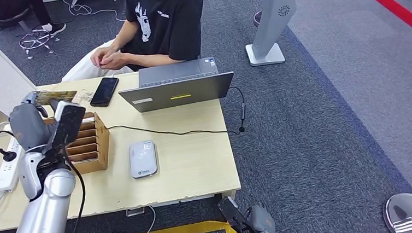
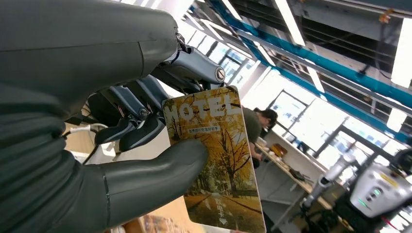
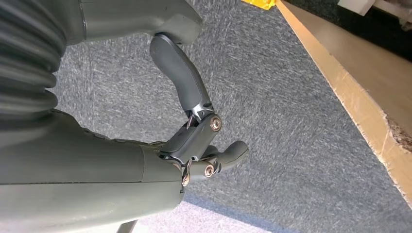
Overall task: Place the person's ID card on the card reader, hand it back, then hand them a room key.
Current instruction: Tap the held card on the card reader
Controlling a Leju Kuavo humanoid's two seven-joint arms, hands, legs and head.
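Robot hand (image 2: 121, 160), the left, pinches a hotel key card (image 2: 216, 160) above the wooden desk (image 1: 196, 161) on grey carpet (image 1: 331, 129).

Even, soft overhead light fills the head view; the table (image 1: 196, 166) casts only a faint shadow on the carpet beside it. In the left wrist view, ceiling light strips (image 2: 291, 14) and windows blow out to white glare. The right wrist view stays dimmer, sharp throughout.
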